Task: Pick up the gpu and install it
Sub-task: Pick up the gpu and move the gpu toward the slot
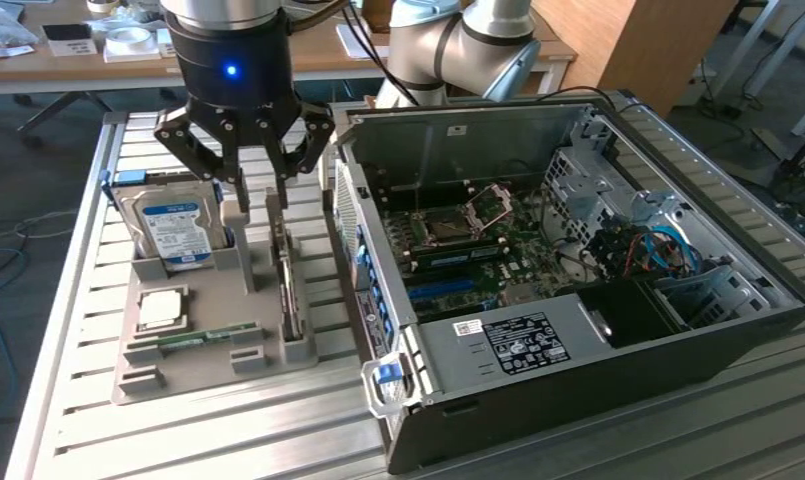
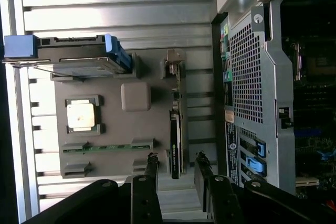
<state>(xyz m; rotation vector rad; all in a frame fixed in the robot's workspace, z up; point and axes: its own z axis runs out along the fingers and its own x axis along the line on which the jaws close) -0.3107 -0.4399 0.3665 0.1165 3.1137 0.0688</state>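
Hovering above gpu (image 1: 287, 300), gripper (image 1: 261, 200) jaws apart, holding nothing (gpu standing edge-on in grey holder (image 1: 209, 365)).

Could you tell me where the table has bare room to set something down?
Bare table slats lie between the tray and the exterior view's lower edge. Tight between tray and computer case, where the gripper hangs over the gpu.
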